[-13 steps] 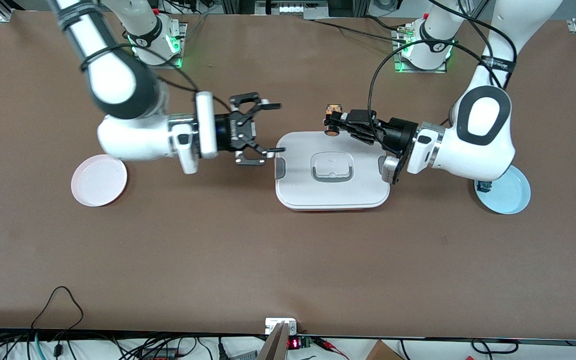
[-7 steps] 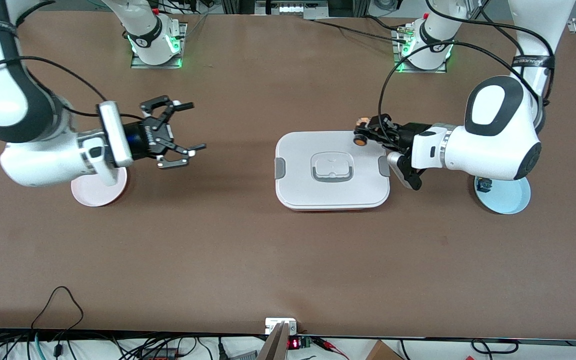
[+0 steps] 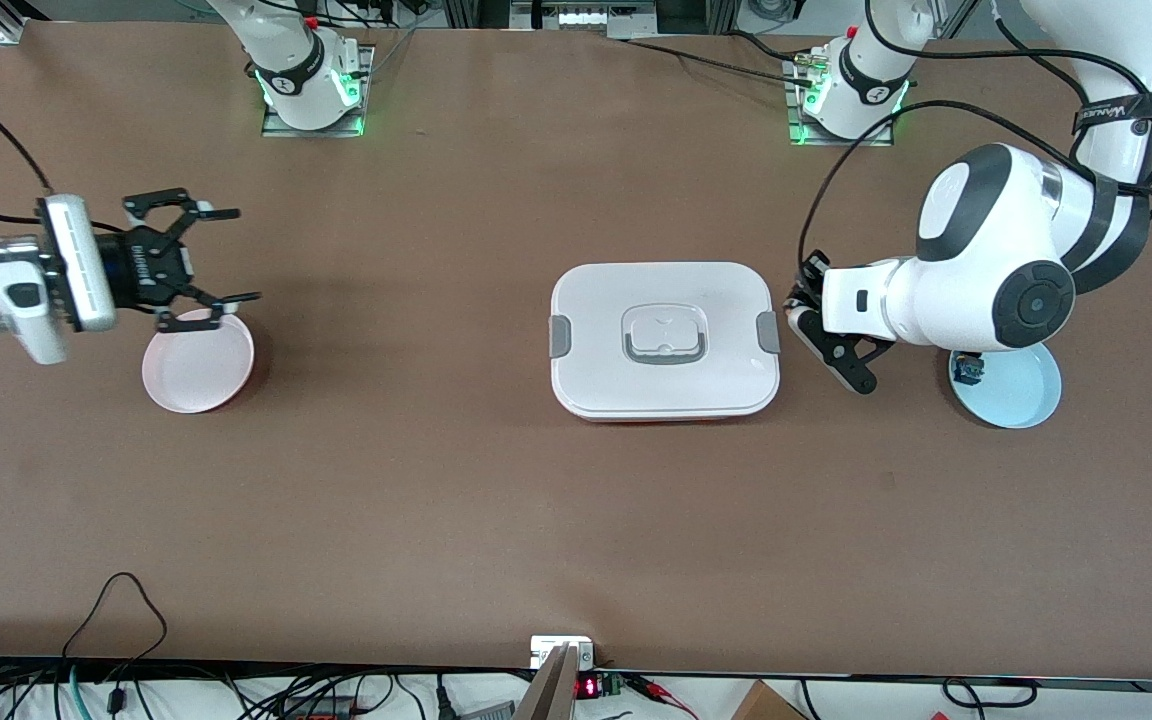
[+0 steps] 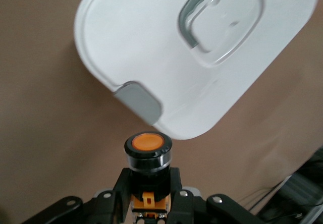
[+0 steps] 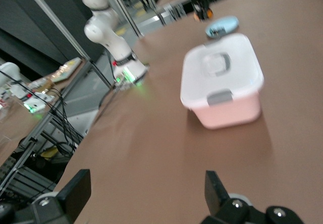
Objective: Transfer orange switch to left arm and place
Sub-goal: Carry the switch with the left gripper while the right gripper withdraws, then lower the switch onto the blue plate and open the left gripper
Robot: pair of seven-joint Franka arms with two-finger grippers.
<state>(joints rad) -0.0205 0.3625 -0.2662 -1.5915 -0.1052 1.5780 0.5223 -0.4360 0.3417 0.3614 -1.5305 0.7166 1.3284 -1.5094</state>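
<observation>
Front view, left to right. Right end effector [image 3: 206, 262], fingers spread wide and empty, over the upper rim of the pink dish [image 3: 198, 362] at mid-left of frame; nothing seen in the dish. White box [image 3: 664, 340] at centre of the surface [image 3: 496, 500], lid on. Left end effector [image 4: 147, 204] just beside the box's right edge, pinching the orange switch [image 4: 148, 153]. Blue dish [image 3: 1016, 392] at right holds a small blue-green part [image 3: 968, 372].

The box [image 3: 664, 340] sits between my two grippers, much nearer the left one — bare table [image 3: 496, 520] all round it.
</observation>
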